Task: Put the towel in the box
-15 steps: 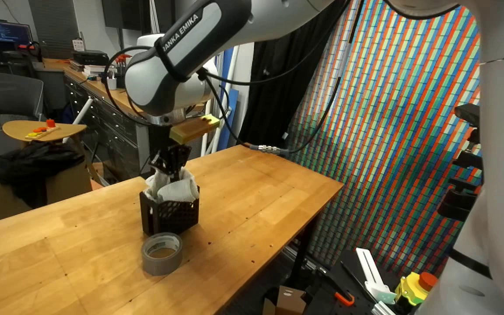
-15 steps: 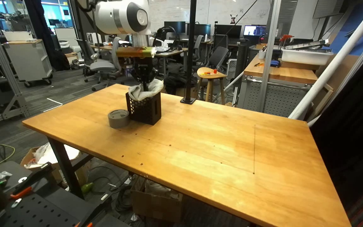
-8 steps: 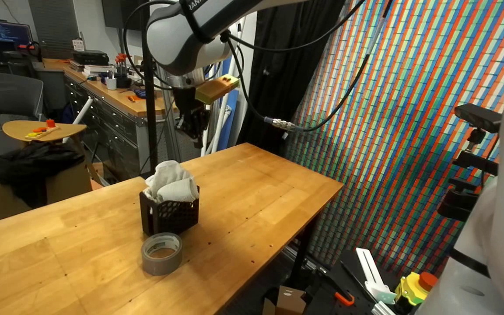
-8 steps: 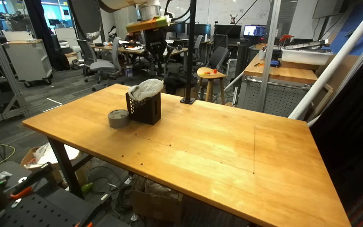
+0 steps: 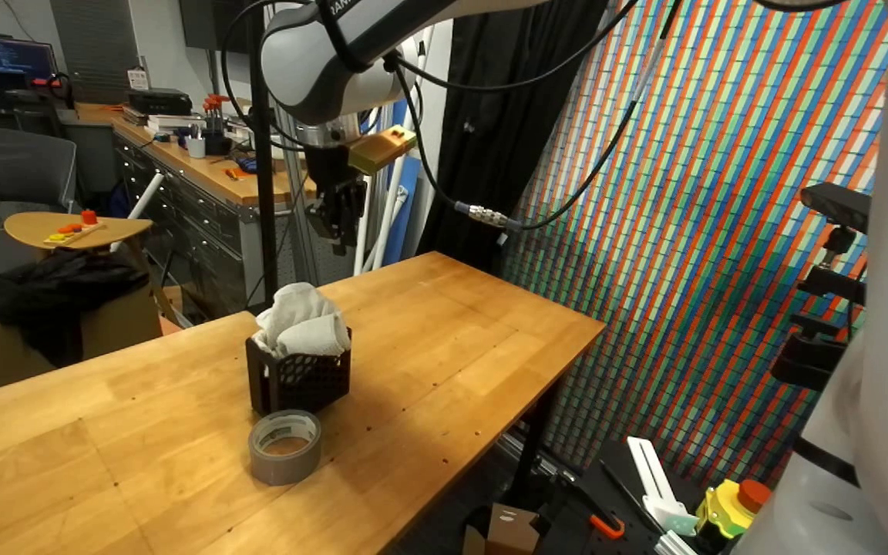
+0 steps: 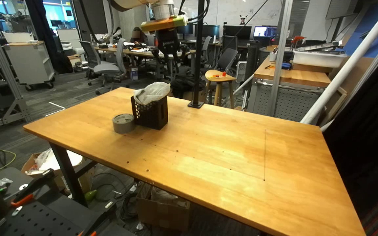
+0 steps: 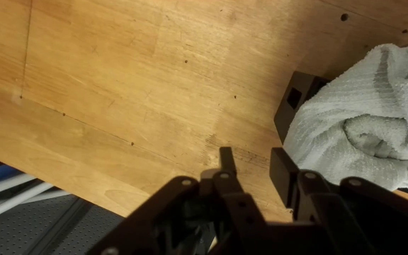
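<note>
- Gripper (image 7: 253,161): released. Jaws stand partway apart; table (image 7: 136,88) shows through the gap in wrist view.
- Over the last second it has come up out of the towel (image 7: 331,134); it now hangs well above, apart from the cloth in both exterior views.
- Versus half a second ago: small shift only. In an exterior view, gripper (image 6: 174,67) sits slightly higher and more toward picture right, jaws spread wider.
- Towel: in the box (image 5: 301,385), upper folds bulging above the rim. Same spot and shape as half a second ago.
- In an exterior view, the towel (image 5: 305,316) has a tall fold in plain sight, mostly covered by the gripper a second ago.
- Wrist view: towel at right, crumpled, hollow in the folds, cut off by the frame. One jaw passes in front of its edge.
- Box: upright on the table, unmoved throughout. Wrist view gives one dark corner with a hole; most of the rest is under cloth.
- Tape roll (image 5: 286,466): flat, just beside the box, unmoved. Cannot tell if touching.
- Arm (image 5: 378,35): raised compared with a second ago; cable (image 5: 485,215) has swung higher too.
</note>
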{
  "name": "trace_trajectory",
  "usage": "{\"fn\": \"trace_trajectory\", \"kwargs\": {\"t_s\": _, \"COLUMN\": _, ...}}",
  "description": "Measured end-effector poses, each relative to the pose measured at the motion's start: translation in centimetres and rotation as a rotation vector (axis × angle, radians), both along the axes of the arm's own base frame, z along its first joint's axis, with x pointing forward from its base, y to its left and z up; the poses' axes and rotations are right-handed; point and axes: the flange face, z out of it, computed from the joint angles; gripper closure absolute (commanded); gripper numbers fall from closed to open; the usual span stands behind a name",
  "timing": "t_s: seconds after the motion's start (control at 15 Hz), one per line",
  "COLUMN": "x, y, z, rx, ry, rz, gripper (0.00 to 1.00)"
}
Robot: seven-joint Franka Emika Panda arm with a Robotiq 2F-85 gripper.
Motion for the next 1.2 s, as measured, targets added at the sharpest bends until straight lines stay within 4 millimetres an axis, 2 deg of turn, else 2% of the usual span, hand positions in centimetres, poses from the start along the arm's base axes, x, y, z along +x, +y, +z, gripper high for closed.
{"fn": "trace_trajectory", "kwargs": {"t_s": 0.13, "x": 0.6, "y": 0.2, "z": -0.9, "rx": 0.024, "ry": 0.003, "rz": 0.006, "gripper": 0.60}}
{"fn": "trace_trajectory", "kwargs": {"t_s": 0.27, "x": 1.2, "y": 0.4, "z": -2.0, "rx": 0.052, "ry": 0.010, "rz": 0.007, "gripper": 0.63}}
{"fn": "trace_trajectory", "kwargs": {"t_s": 0.73, "x": 2.1, "y": 1.8, "z": -5.2, "rx": 0.129, "ry": 0.038, "rz": 0.010, "gripper": 0.63}}
{"fn": "trace_trajectory", "kwargs": {"t_s": 1.2, "x": 2.4, "y": 2.1, "z": -6.4, "rx": 0.157, "ry": 0.051, "rz": 0.012, "gripper": 0.64}}
